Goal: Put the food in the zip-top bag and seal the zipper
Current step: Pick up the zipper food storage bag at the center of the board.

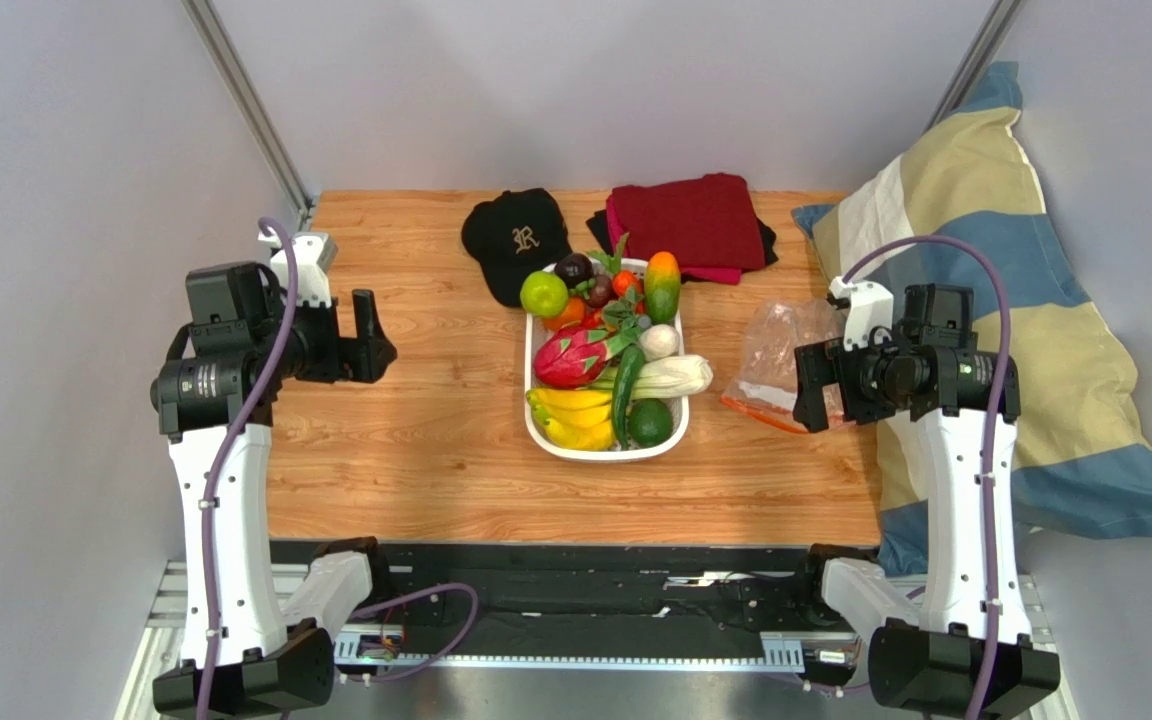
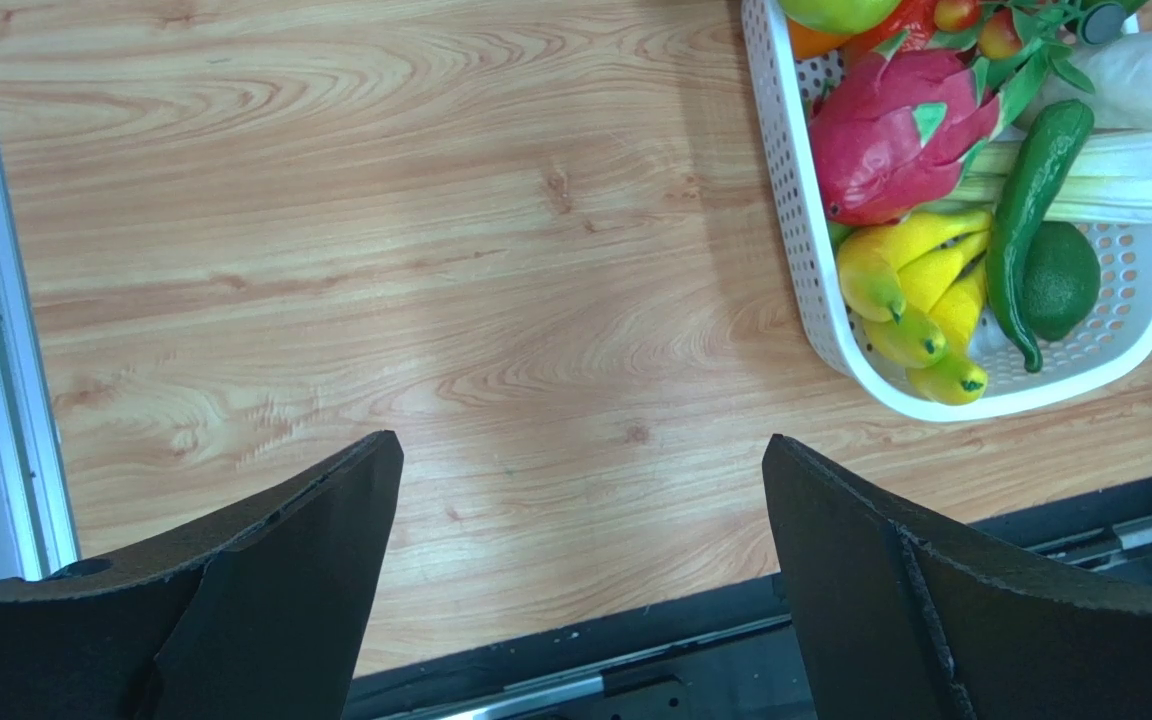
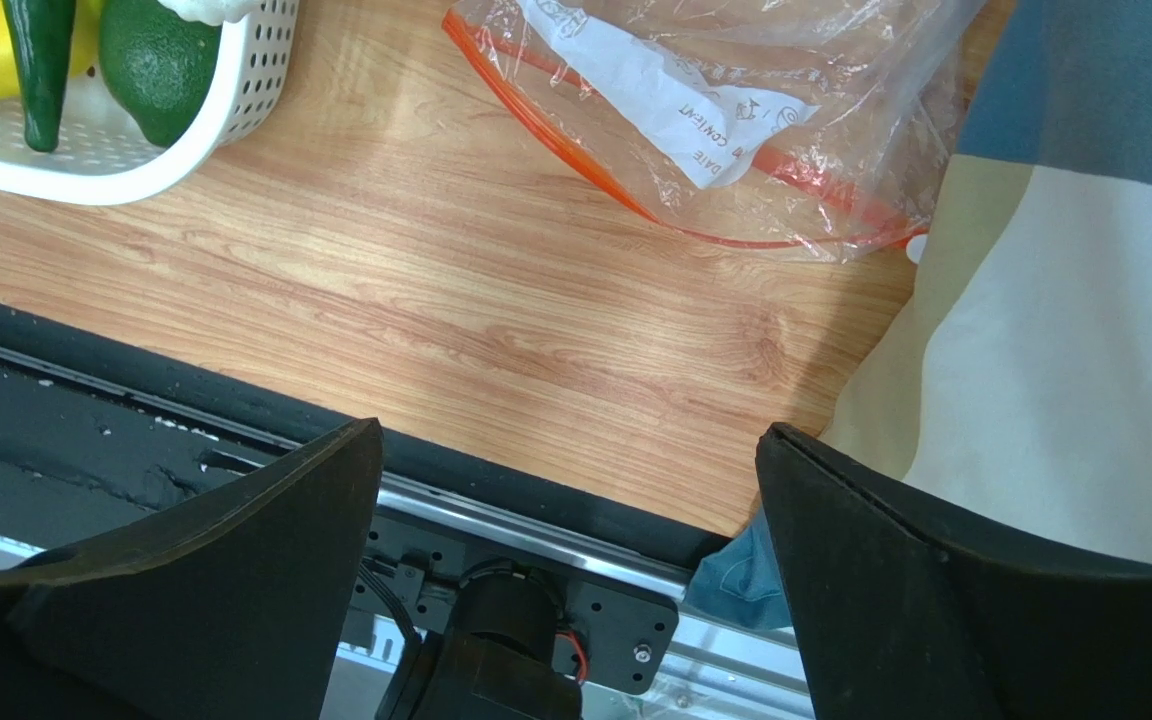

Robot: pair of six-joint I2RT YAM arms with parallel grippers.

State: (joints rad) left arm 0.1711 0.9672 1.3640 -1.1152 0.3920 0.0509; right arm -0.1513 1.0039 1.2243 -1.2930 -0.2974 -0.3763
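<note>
Letter R on black cap (image 1: 513,248)

Wooden table (image 1: 417,450), plain grey walls (image 1: 612,90), striped pillow (image 1: 1086,405) leaning at right

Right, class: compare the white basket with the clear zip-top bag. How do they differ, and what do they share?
The white basket is opaque and perforated. The zip-top bag is clear and crinkly, edged by a red zipper. The basket is heaped with produce, including the dragon fruit; the bag holds no fruit. The basket sits mid-table, while the bag lies to its right, beside the pillow. Both rest on the wooden table.
</note>
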